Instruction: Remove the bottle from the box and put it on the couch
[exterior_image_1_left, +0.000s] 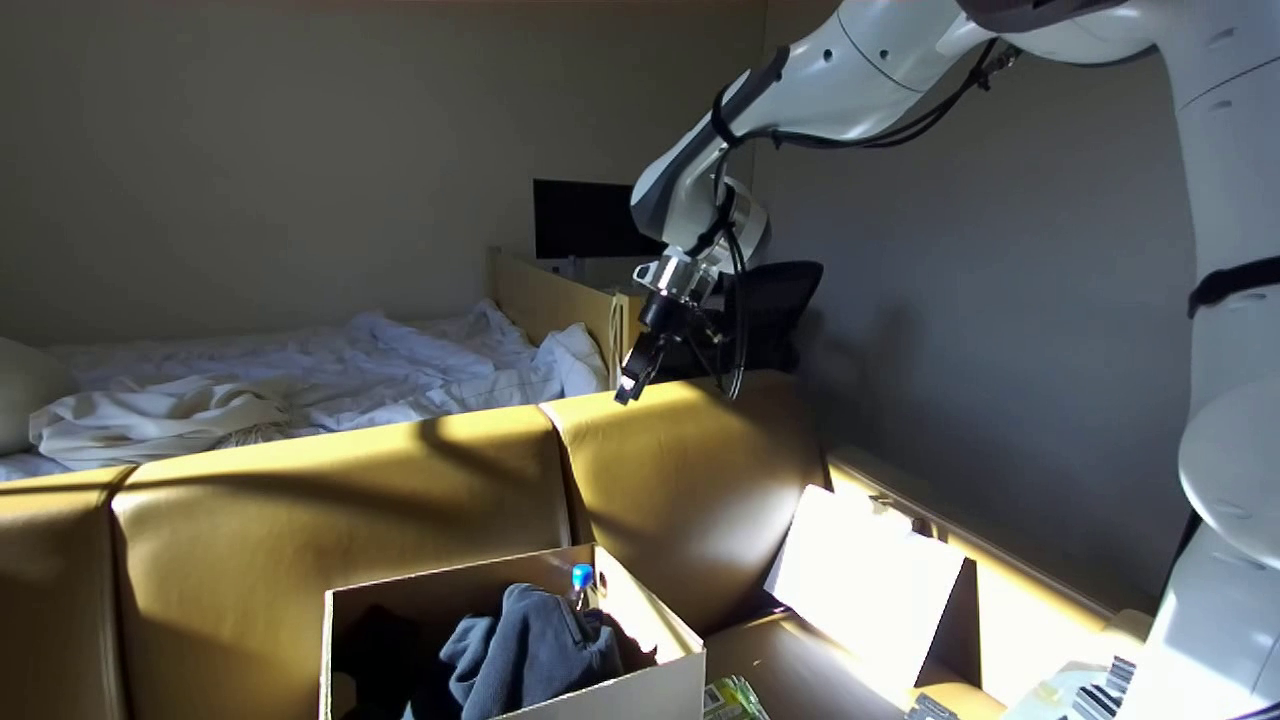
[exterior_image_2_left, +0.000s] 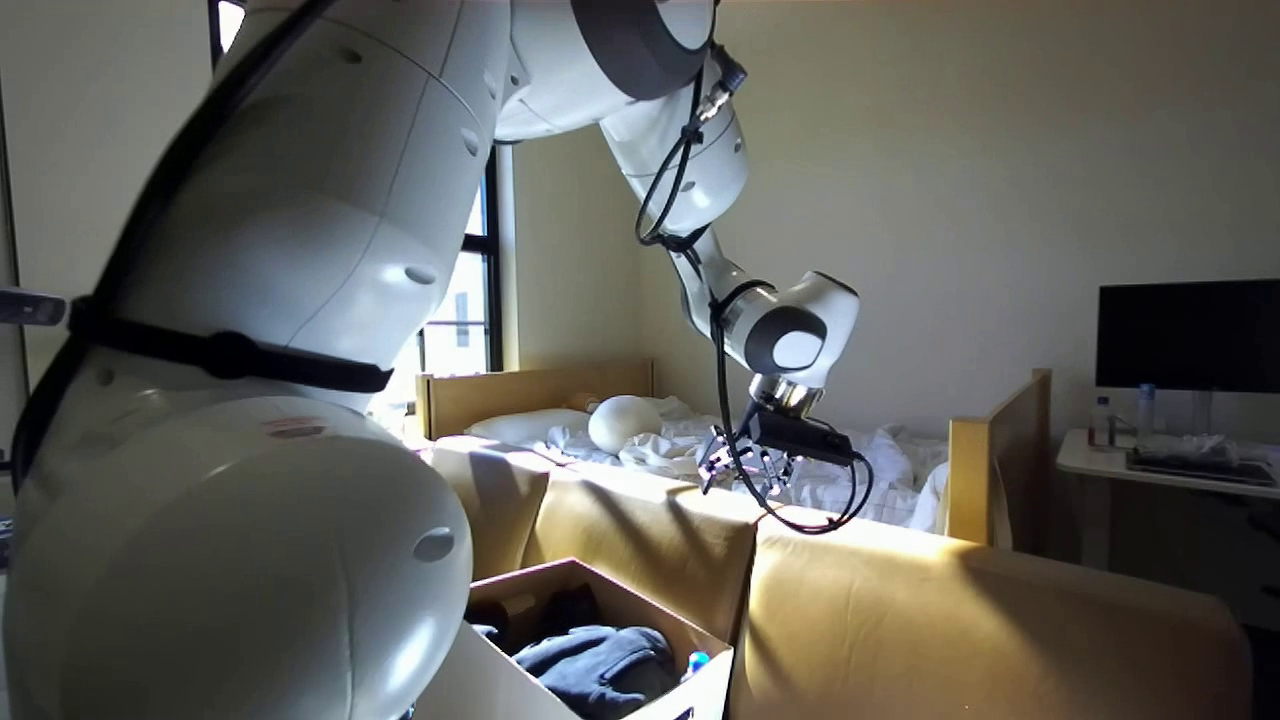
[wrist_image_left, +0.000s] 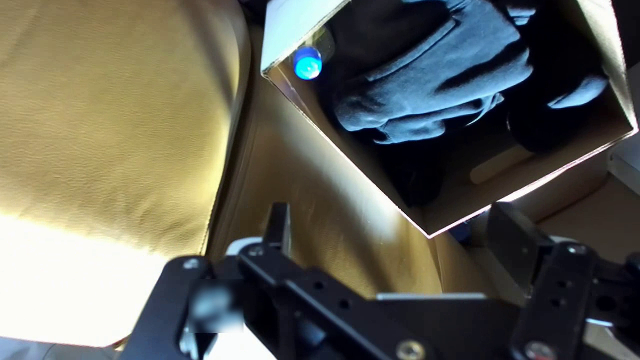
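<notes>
The bottle stands in a corner of the box, and mostly its blue cap shows in both exterior views and in the wrist view. Its lower part is hidden by the box and cloth. The open cardboard box sits on the couch seat; its wall also shows in the wrist view. The yellow-brown leather couch shows in all views. My gripper is open and empty. In both exterior views it hangs near the backrest's top, above and apart from the box.
Dark blue-grey clothing fills much of the box beside the bottle. A bright white panel leans at the couch's end, near a green packet. A bed and a monitor stand behind the backrest.
</notes>
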